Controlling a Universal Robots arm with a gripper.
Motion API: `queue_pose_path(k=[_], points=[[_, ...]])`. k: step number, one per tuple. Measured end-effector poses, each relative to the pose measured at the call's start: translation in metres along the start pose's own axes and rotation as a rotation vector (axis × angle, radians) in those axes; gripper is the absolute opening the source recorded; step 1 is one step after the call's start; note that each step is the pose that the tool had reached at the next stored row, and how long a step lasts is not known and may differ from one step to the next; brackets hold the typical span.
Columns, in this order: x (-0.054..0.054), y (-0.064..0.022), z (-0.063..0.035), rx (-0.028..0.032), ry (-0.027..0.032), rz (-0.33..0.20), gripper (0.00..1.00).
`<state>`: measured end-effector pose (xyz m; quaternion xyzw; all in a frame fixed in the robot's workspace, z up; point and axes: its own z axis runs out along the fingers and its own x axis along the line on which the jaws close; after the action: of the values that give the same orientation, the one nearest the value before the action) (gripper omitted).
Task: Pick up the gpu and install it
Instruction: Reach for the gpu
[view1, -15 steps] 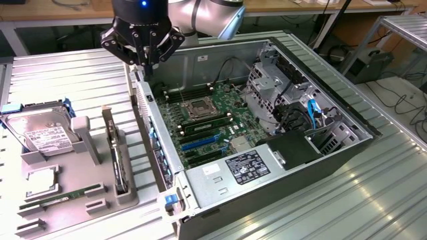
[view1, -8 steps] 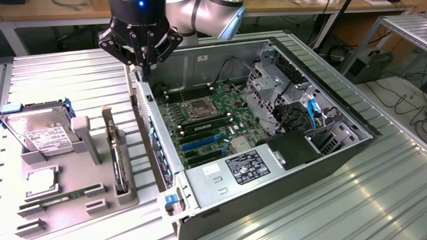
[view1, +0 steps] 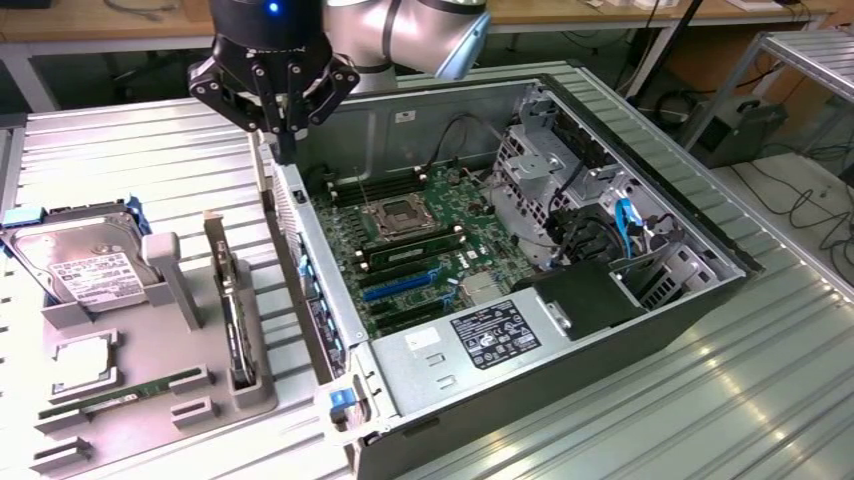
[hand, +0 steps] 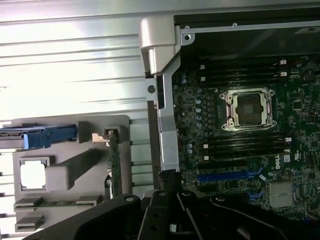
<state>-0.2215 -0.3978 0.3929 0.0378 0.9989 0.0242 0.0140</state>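
The claw hangs with its fingers drawn together on nothing, over the wall of the open computer case that faces the holder, near that wall's far corner. Nothing has been lifted yet, so the step in hand appears to be the approach for the pick. The gpu stands on its long edge in a slot of the grey holder, on the side nearest the case, apart from the claw and lower than it. The holder sits toward the tabletop's edge at the exterior view's left, and also carries a hard drive and a RAM stick. Inside the case, the blue slot on the motherboard lies bare. Taking the card would probably call for the fingers to part and to line up squarely over its thin upper edge, since the holder's posts stand just beside it.
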Motion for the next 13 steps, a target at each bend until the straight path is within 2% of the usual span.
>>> queue_pose_path(k=[13], points=[[0.0069, -0.0005, -0.0001, 0.0000, 0.0000, 0.000, 0.11]])
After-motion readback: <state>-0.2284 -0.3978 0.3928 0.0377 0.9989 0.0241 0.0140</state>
